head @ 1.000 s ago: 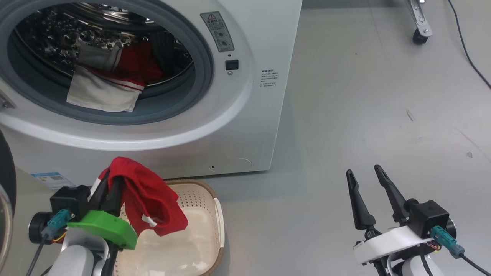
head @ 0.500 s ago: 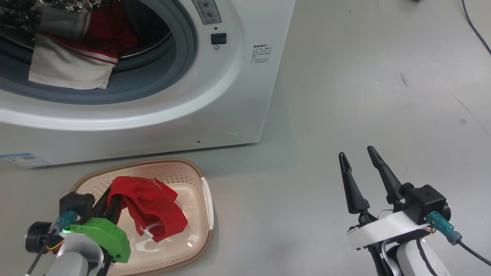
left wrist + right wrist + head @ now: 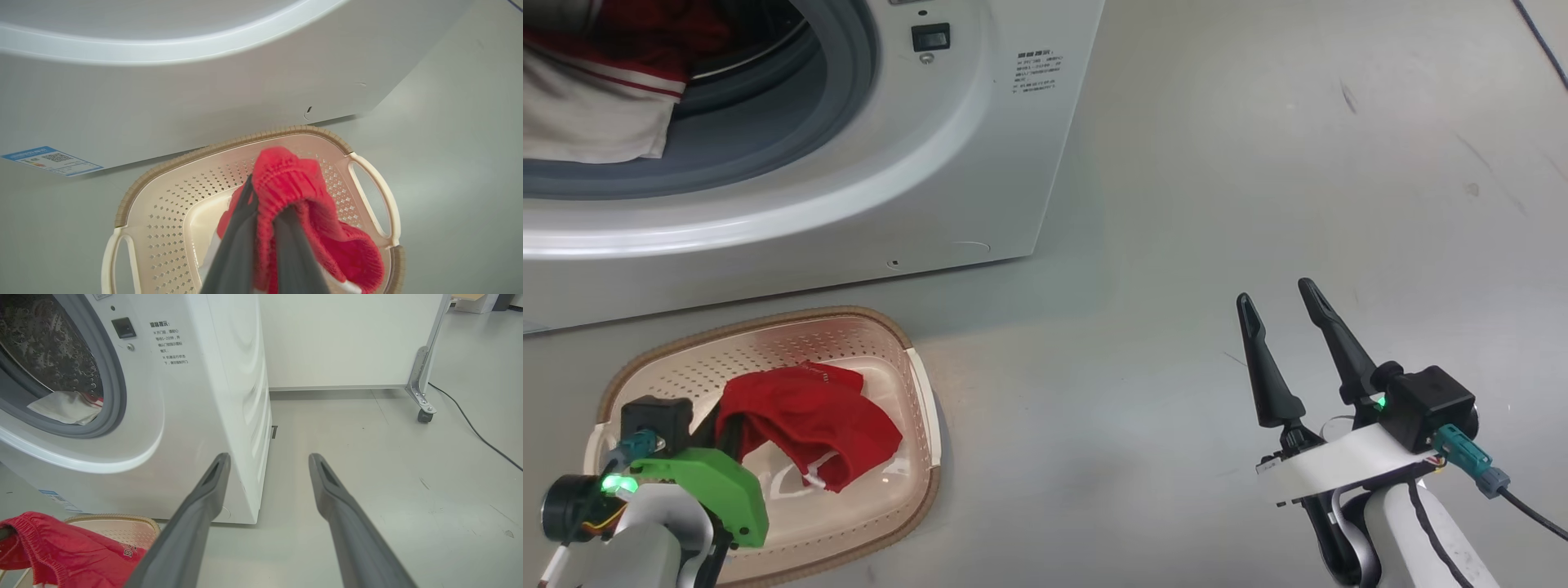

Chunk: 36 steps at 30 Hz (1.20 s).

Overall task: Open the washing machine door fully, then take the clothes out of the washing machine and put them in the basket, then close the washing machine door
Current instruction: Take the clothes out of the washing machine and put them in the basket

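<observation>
Head view: washing machine (image 3: 849, 204) at far left, opening uncovered, grey rubber ring (image 3: 792, 122) exposed. White-and-red fabric (image 3: 588, 114) is seen lying over the lower lip of the opening, partly inside the drum (image 3: 49, 347).

Basket (image 3: 768, 320) is set on the grey floor (image 3: 1176, 204), near side of the machine front, just beside its base. Whether the two touch cannot be told.

Left gripper (image 3: 725, 425) is positioned over the near-left part of the basket. Jaws are clenched on the red garment (image 3: 809, 425): in the left wrist view the two dark fingers (image 3: 235, 245) lie close together, with red knit pinched between them and draped over their tips. The bulk of the garment hangs to the right of the fingers, inside the basket walls. Contact between its lower fold and the basket bottom cannot be confirmed.

Right gripper (image 3: 1274, 292) is held at near right above bare floor, well apart from basket and machine. Jaws are released, a wide gap is noted between the fingers, nothing is gripped.

Blue sticker (image 3: 51, 160) is noted low on the machine front, left of the basket. A castered metal leg (image 3: 423, 400) and a black cable (image 3: 470, 424) are recorded at far right in the right wrist view
</observation>
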Available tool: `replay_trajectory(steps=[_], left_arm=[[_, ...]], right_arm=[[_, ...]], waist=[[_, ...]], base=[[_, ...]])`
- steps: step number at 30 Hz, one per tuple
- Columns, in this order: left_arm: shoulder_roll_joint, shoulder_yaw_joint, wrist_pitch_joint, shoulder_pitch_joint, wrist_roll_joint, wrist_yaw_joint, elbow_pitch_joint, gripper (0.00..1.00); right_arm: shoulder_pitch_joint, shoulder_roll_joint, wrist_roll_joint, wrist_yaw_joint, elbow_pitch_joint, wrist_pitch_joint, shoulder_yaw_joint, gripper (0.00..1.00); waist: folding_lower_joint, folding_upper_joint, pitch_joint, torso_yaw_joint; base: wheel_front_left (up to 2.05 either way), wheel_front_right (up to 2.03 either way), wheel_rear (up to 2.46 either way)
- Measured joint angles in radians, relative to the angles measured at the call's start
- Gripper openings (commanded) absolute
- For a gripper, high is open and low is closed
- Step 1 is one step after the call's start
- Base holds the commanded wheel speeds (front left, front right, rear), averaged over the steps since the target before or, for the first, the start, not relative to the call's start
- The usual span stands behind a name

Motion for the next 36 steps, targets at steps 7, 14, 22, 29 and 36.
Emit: replay_trajectory(steps=[7, 14, 22, 29, 36], left_arm=[[-0.006, 0.011, -0.001, -0.021, -0.002, 0.010, 0.081, 0.00], [-0.020, 0.018, -0.015, -0.043, -0.009, 0.012, 0.144, 0.00], [-0.042, 0.021, -0.042, -0.067, -0.017, 0.012, 0.208, 1.00], [-0.048, 0.016, -0.058, -0.069, -0.016, 0.012, 0.249, 1.00], [-0.052, 0.012, -0.091, -0.070, -0.016, 0.012, 0.279, 1.00]], right_arm=[[-0.009, 0.001, 0.000, 0.000, 0.002, 0.000, -0.006, 1.00], [-0.021, 0.004, -0.005, 0.000, 0.007, 0.000, -0.005, 1.00], [-0.021, 0.004, -0.009, -0.001, 0.023, 0.000, -0.010, 1.00], [-0.021, 0.005, -0.014, 0.000, 0.032, 0.000, -0.007, 1.00], [-0.021, 0.005, -0.016, 0.001, 0.049, 0.000, -0.006, 1.00]], waist=[[0.0000, 0.0000, 0.029, -0.017], [0.0000, 0.0000, 0.032, -0.019], [0.0000, 0.0000, 0.015, -0.014], [0.0000, 0.0000, -0.006, -0.007], [0.0000, 0.0000, -0.040, 0.000]], base=[[0.00, 0.00, 0.00], [0.00, 0.00, 0.00], [0.00, 0.00, 0.00], [0.00, 0.00, 0.00], [0.00, 0.00, 0.00]])
